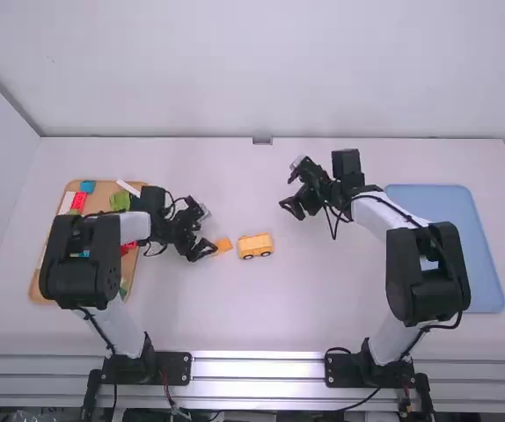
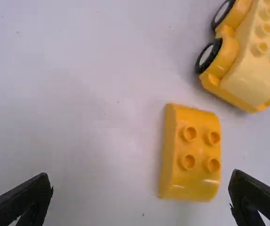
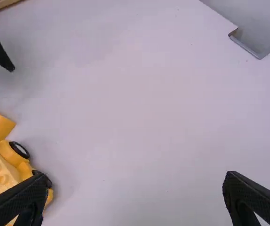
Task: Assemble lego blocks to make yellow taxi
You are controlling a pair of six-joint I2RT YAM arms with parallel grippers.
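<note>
The left claw (image 2: 142,175) is hanging with its fingers spread and empty. Just beyond them the loose orange block (image 2: 191,153) is lying studs up on the white table (image 2: 78,117), its long axis running roughly the way the fingers are pointing, so closing would probably be pinching its narrower width. It is sitting off-centre, nearer one finger; a small sideways correction is likely needed. Past it, the wheeled yellow car (image 1: 255,246) is standing. The right claw (image 3: 136,176), also spread, is waiting farther from the block.

Robotics lab; mounted arms (image 1: 424,272), metal rail (image 1: 257,367), white wall (image 1: 252,70)
</note>
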